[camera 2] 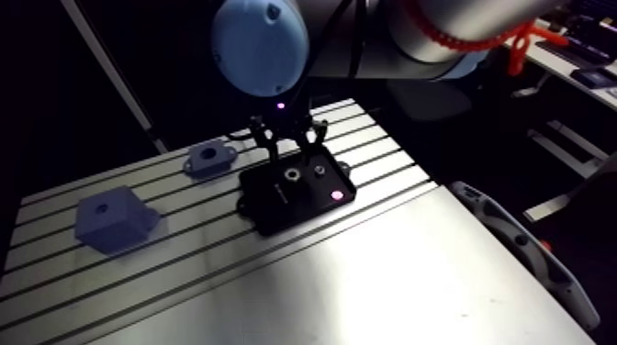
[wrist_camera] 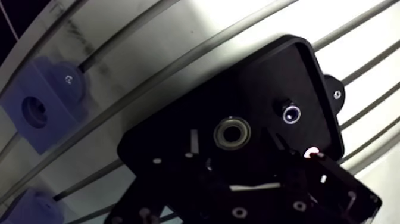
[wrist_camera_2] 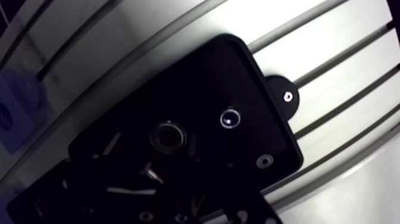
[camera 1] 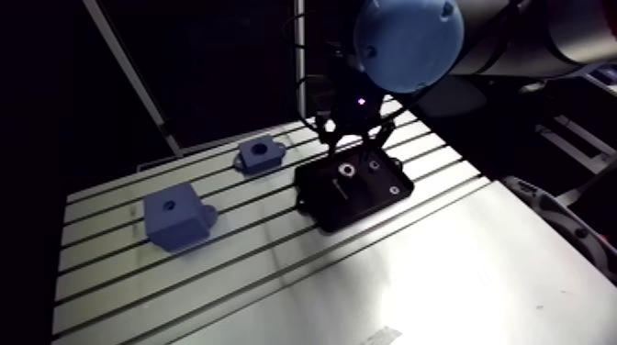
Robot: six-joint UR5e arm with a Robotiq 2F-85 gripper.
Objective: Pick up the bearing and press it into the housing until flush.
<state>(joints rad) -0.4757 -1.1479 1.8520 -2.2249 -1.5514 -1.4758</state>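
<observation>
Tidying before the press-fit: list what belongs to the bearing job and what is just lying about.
For the job:
- bearing
- black plate holding it
- gripper above the plate
- one holed block as the housing: the smaller blue block or the larger blue block, cannot tell which

Lying about:
- whichever blue block is not the housing

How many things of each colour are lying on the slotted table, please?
Blue: 2, a larger block and a smaller block, each with a round hole.
Black: 1, a flat plate.
Silver metal: 4, a bearing and three smaller parts sitting on the black plate.
Total: 7
</observation>
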